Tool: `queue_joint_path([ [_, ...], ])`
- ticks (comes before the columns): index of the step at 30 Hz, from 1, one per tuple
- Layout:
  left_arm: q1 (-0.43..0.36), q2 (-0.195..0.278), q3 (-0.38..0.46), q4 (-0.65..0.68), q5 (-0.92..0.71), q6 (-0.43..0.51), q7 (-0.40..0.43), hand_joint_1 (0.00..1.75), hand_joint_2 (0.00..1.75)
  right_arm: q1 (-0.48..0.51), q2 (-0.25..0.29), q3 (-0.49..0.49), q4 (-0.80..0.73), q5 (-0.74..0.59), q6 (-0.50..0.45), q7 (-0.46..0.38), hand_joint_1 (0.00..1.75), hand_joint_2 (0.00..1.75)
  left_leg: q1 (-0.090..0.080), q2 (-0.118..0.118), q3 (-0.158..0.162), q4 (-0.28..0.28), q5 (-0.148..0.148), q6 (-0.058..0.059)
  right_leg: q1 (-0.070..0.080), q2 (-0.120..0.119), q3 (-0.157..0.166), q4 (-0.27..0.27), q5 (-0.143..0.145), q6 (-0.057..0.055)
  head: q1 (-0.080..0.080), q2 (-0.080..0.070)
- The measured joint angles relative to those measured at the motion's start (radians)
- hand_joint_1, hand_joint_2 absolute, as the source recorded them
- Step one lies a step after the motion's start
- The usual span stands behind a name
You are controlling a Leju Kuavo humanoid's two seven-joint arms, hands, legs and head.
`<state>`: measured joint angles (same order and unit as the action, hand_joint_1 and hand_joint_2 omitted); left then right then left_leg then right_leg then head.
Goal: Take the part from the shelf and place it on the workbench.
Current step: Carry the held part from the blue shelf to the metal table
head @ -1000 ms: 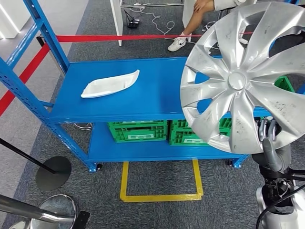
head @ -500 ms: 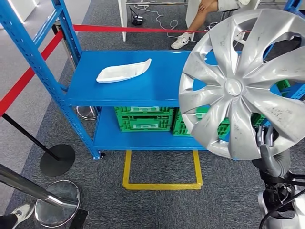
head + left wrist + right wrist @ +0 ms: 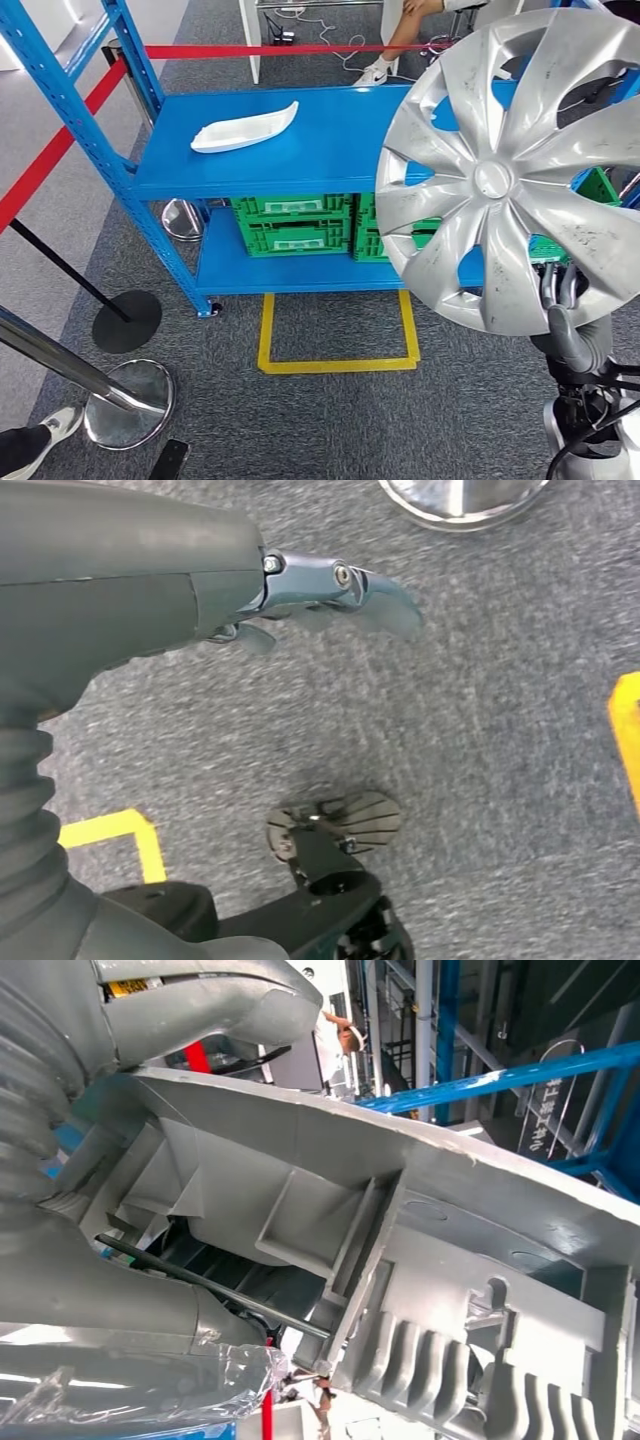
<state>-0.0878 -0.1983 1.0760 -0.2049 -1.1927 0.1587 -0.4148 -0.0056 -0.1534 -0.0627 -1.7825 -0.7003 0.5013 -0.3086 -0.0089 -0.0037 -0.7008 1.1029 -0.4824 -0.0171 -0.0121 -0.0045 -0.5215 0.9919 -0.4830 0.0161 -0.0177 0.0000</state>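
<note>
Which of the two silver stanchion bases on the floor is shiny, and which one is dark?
The nearer base, beside a person's shoe, is shiny chrome. The base farther back, nearer the blue shelf, is dark and matte.

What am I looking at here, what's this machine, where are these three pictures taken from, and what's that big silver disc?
This is a two-legged humanoid robot with two arms, each ending in a many-fingered hand. The wide picture comes from a camera on its head, looking forward and down. The right hand grips the rim of a silver wheel cover, holding it up in front of a blue shelf. On the shelf's top level lies a white moulded part; green crates sit on the lower level. The other two pictures come from wrist cameras. The left hand hangs over grey carpet, holding nothing, fingers fairly straight. The right wrist view shows the cover's ribbed grey back up close.
</note>
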Motion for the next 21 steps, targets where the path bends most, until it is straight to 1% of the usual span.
queue_joint_path([
  [1,-0.002,0.0,0.0,0.0,0.0,0.0,0.0,0.0,1.75,0.0,0.0,0.0,0.0,0.001,0.0,0.0,1.75,1.75,0.002,0.0,-0.015,0.07,-0.049,-0.004,0.0,0.0,-0.016,0.001,0.013,-0.002,-0.001,0.0],
  [2,-0.003,0.0,0.0,0.0,0.0,0.0,-0.001,0.0,1.75,0.0,0.0,0.0,0.0,0.002,0.0,-0.001,1.75,1.75,0.004,0.0,-0.023,0.132,-0.075,-0.006,0.001,-0.001,-0.031,0.002,0.025,-0.003,-0.002,0.0],
  [3,-0.004,0.0,0.0,0.0,0.0,0.0,-0.001,0.0,1.75,0.0,0.0,0.0,0.0,0.003,0.0,-0.002,1.75,1.75,0.004,0.0,-0.021,0.17,-0.074,-0.007,0.001,-0.001,-0.047,0.004,0.036,-0.002,-0.002,0.0],
  [4,-0.005,0.001,0.0,0.0,0.0,0.0,-0.001,0.0,1.75,0.0,0.0,0.001,0.0,0.005,0.0,-0.003,1.75,1.75,0.005,0.0,-0.004,0.176,-0.053,-0.006,0.001,-0.001,-0.062,0.006,0.046,-0.001,-0.002,0.0],
  [5,-0.005,0.002,0.0,0.0,0.0,0.0,-0.001,0.0,1.75,0.0,0.0,0.001,0.0,0.006,0.0,-0.005,1.75,1.75,0.005,0.0,0.029,0.147,-0.024,-0.003,0.001,-0.001,-0.076,0.008,0.055,0.002,-0.002,0.0],
  [6,-0.006,0.003,0.0,0.0,0.0,0.0,-0.001,0.0,1.75,0.0,0.0,0.001,0.0,0.007,0.0,-0.006,1.75,1.75,0.004,0.0,0.078,0.09,-0.003,0.0,0.001,-0.001,-0.088,0.01,0.064,0.005,-0.002,0.0],
  [7,-0.008,0.005,0.0,0.0,-0.001,0.0,-0.001,0.0,1.75,-0.001,0.0,0.001,0.0,0.009,0.0,-0.008,1.75,1.75,0.004,0.0,0.136,0.012,0.003,0.005,0.002,0.0,-0.098,0.013,0.072,0.01,-0.002,0.0],
  [8,-0.01,0.007,0.0,0.0,-0.001,0.0,-0.001,0.0,1.75,-0.001,0.0,0.001,0.0,0.01,0.0,-0.009,1.75,1.75,0.003,-0.001,0.184,-0.06,-0.003,0.01,0.004,0.0,-0.107,0.016,0.082,0.015,-0.002,0.0],
  [9,-0.013,0.008,0.0,0.0,-0.001,0.0,-0.001,0.0,1.75,-0.002,0.0,0.001,0.0,0.011,0.0,-0.01,1.75,1.75,0.001,-0.001,0.216,-0.111,-0.013,0.013,0.004,-0.001,-0.114,0.016,0.092,0.02,-0.001,0.0],
  [10,-0.014,0.008,0.0,0.0,-0.002,0.0,-0.001,0.0,1.75,-0.003,0.0,0.001,0.0,0.013,0.0,-0.011,1.75,1.75,-0.001,-0.002,0.229,-0.14,-0.017,0.017,0.004,-0.001,-0.119,0.014,0.104,0.025,-0.001,0.0],
  [11,-0.014,0.009,0.0,0.0,-0.002,0.0,-0.001,0.0,1.75,-0.003,0.0,0.001,0.0,0.014,0.0,-0.012,1.75,1.75,-0.001,-0.002,0.224,-0.147,-0.014,0.022,0.003,-0.002,-0.125,0.012,0.113,0.031,-0.001,0.0],
  [12,-0.014,0.009,0.0,0.0,-0.002,0.0,-0.001,0.0,1.75,-0.002,0.0,0.001,0.0,0.015,0.001,-0.012,1.75,1.75,0.0,-0.001,0.214,-0.146,-0.004,0.028,0.002,-0.001,-0.131,0.014,0.11,0.036,-0.001,0.0],
  [13,-0.013,0.011,0.0,0.0,-0.002,0.0,-0.001,0.0,1.75,-0.001,0.0,0.001,0.0,0.016,0.001,-0.013,1.75,1.75,0.001,0.0,0.206,-0.148,0.006,0.035,0.001,0.0,-0.139,0.026,0.092,0.041,0.001,0.0],
  [14,-0.012,0.013,0.0,0.0,-0.002,-0.001,-0.001,0.0,1.75,0.0,0.0,0.001,0.0,0.017,0.001,-0.014,1.75,1.75,0.002,0.002,0.196,-0.149,0.017,0.041,0.001,0.0,-0.15,0.059,0.054,0.045,0.002,0.0],
  [15,-0.013,0.015,0.0,0.0,-0.002,-0.001,-0.001,0.0,1.75,0.0,0.0,0.0,0.0,0.018,0.001,-0.014,1.75,1.75,0.001,0.002,0.184,-0.148,0.028,0.046,0.0,0.001,-0.165,0.115,0.003,0.047,0.005,0.0],
  [16,-0.014,0.016,0.0,0.0,-0.002,-0.002,-0.001,0.0,1.75,-0.001,0.0,0.0,0.0,0.019,0.001,-0.015,1.75,1.75,0.0,0.002,0.171,-0.148,0.039,0.049,0.0,0.001,-0.18,0.182,-0.045,0.049,0.007,0.0],
  [17,-0.015,0.017,-0.001,0.0,-0.003,-0.002,-0.001,0.0,1.75,-0.001,0.0,0.0,0.0,0.019,0.001,-0.015,1.75,1.75,-0.001,0.002,0.156,-0.146,0.05,0.05,0.0,0.001,-0.191,0.249,-0.077,0.05,0.008,0.0],
  [18,-0.015,0.017,-0.001,0.0,-0.003,-0.003,-0.002,0.0,1.75,-0.001,0.0,0.0,0.0,0.02,0.001,-0.015,1.75,1.75,-0.003,0.002,0.14,-0.144,0.06,0.05,0.001,0.001,-0.193,0.296,-0.081,0.05,0.009,0.0],
  [19,-0.015,0.018,-0.001,0.0,-0.003,-0.002,-0.003,0.0,1.75,-0.001,0.0,0.0,0.0,0.022,0.001,-0.015,1.75,1.75,-0.003,0.002,0.124,-0.142,0.069,0.049,0.001,0.001,-0.182,0.312,-0.057,0.049,0.009,0.0],
  [20,-0.015,0.018,-0.001,0.0,-0.003,0.0,-0.004,0.0,1.75,-0.001,0.0,0.0,0.0,0.024,0.0,-0.015,1.75,1.75,-0.003,0.002,0.109,-0.139,0.078,0.047,0.0,0.001,-0.157,0.296,-0.02,0.049,0.009,0.0],
  [21,-0.015,0.018,-0.001,0.0,-0.003,0.002,-0.006,0.0,1.75,-0.001,0.0,0.0,0.0,0.026,-0.002,-0.015,1.75,1.75,-0.003,0.002,0.095,-0.136,0.086,0.043,0.0,0.001,-0.116,0.25,0.01,0.048,0.009,0.0],
])
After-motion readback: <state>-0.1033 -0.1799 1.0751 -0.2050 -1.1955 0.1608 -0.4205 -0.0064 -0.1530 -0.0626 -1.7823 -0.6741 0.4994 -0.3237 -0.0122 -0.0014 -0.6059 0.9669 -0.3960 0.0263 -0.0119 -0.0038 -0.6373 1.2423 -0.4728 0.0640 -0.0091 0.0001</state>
